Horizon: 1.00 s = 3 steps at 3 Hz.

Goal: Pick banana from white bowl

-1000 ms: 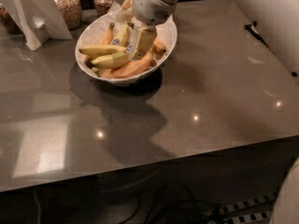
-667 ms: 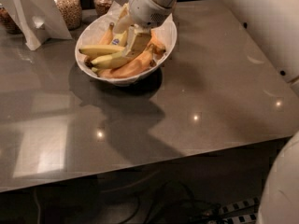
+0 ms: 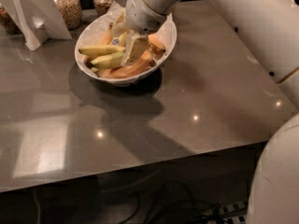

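The white bowl (image 3: 96,26) stands at the back of the grey table and holds several bananas. The greenish-yellow banana (image 3: 102,49) lies on its left side, with a small blue sticker near its right end. A shorter yellow-green banana (image 3: 108,60) lies just in front of it. Orange-tinted bananas (image 3: 132,70) lie along the front and right of the bowl. My gripper (image 3: 133,49) reaches down into the middle of the bowl, among the bananas, just right of the sticker end of the greenish-yellow banana. My wrist hides the bowl's back part.
Two glass jars of grains (image 3: 68,6) stand behind the bowl on the left. A white folded card stand (image 3: 35,15) is at the back left. My white arm (image 3: 261,27) crosses the right side. The table's front edge (image 3: 140,164) runs across below.
My gripper has shifted a little to the left and lower into the bowl, closer to the greenish-yellow banana. The bowl and bananas have stayed in place.
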Each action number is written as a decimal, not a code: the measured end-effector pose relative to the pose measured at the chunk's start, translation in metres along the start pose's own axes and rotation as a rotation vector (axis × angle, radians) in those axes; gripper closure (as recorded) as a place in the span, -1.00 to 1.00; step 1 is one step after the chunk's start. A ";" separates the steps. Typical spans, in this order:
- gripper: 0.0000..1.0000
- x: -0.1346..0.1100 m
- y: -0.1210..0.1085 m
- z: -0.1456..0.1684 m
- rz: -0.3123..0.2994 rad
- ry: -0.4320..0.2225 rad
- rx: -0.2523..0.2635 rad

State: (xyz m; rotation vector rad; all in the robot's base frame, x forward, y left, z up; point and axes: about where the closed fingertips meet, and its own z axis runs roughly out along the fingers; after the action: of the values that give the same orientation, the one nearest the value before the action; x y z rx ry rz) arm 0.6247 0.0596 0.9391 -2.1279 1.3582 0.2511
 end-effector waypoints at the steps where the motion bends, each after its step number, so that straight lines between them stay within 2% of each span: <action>1: -0.16 0.000 0.000 0.008 0.005 -0.018 -0.009; 2: -0.02 0.001 0.000 0.013 0.012 -0.029 -0.013; 3: -0.04 0.003 0.002 0.019 0.023 -0.038 -0.022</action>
State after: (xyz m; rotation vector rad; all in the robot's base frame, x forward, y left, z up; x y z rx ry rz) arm 0.6277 0.0676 0.9214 -2.1154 1.3650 0.3152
